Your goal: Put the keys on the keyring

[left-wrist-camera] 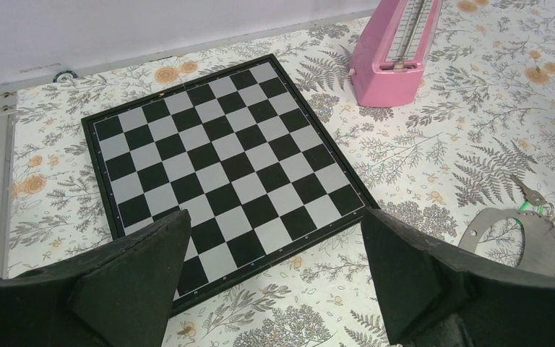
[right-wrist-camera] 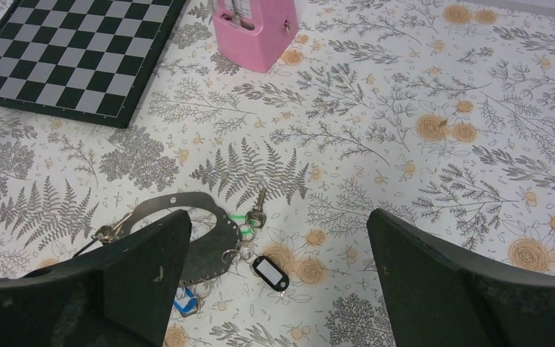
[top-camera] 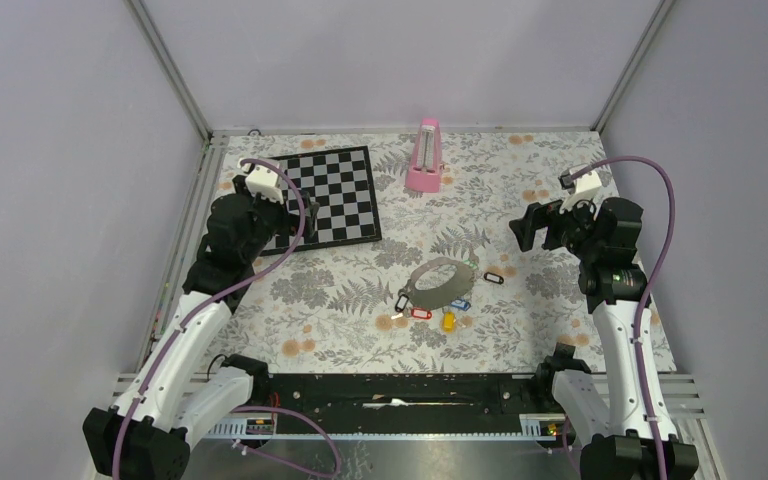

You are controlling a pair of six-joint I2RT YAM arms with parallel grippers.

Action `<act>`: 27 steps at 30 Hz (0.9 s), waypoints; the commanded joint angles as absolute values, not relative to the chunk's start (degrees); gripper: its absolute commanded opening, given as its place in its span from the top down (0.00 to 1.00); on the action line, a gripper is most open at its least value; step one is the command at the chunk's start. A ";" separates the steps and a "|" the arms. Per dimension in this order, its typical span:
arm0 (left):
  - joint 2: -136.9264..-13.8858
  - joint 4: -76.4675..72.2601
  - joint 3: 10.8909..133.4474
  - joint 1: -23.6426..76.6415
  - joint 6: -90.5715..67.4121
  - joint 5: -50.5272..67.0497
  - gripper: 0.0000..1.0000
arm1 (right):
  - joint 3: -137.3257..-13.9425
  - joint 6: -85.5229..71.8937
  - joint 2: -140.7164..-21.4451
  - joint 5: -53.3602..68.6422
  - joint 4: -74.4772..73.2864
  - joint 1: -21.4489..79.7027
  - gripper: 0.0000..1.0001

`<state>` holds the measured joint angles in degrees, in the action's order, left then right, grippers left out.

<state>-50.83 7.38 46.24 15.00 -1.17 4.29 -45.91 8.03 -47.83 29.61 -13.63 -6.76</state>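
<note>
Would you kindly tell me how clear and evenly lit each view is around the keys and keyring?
Top external view: soft, even light, no glare, but the keys beside the keyring are tiny. Left wrist view: sharp chessboard, keyring only at the right edge. Right wrist view: crisp on the black-tagged key; the fingers of the right end effector are dark, low-detail shapes.

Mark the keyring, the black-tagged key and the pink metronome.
keyring (right-wrist-camera: 213,251), right wrist view, right side of the loop
black-tagged key (right-wrist-camera: 268,269), right wrist view, middle of its tag
pink metronome (top-camera: 426,165), top external view, front face
</note>
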 commanded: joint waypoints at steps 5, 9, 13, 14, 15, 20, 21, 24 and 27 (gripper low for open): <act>-49.71 4.97 46.09 14.41 -1.60 4.22 0.01 | -45.99 9.58 -46.66 31.09 -13.17 -6.95 0.00; -49.83 4.97 46.13 14.24 -1.67 3.57 0.01 | -46.10 10.22 -46.68 32.53 -13.80 -6.94 0.00; -49.50 4.93 45.91 13.98 -1.67 3.14 0.01 | -46.09 10.20 -46.66 33.12 -13.71 -6.94 0.00; -49.53 5.08 45.96 13.90 -1.71 3.09 0.01 | -46.06 10.31 -46.60 33.09 -13.84 -6.94 0.00; -49.56 5.11 46.01 13.89 -1.75 3.05 0.01 | -46.12 10.41 -46.63 33.03 -13.91 -6.94 0.00; -49.63 4.90 45.61 13.80 -1.85 3.71 0.01 | -45.84 10.46 -46.49 33.21 -13.71 -6.94 0.01; -49.58 4.97 45.60 13.80 -1.78 3.72 0.01 | -45.84 10.52 -46.37 33.23 -13.80 -6.94 0.00; -49.57 5.27 45.90 13.71 -1.84 3.53 0.01 | -45.86 10.54 -46.34 32.88 -13.81 -6.94 0.00; -49.65 5.16 45.68 13.65 -1.85 3.94 0.01 | -45.75 10.62 -46.35 33.36 -13.76 -6.94 0.00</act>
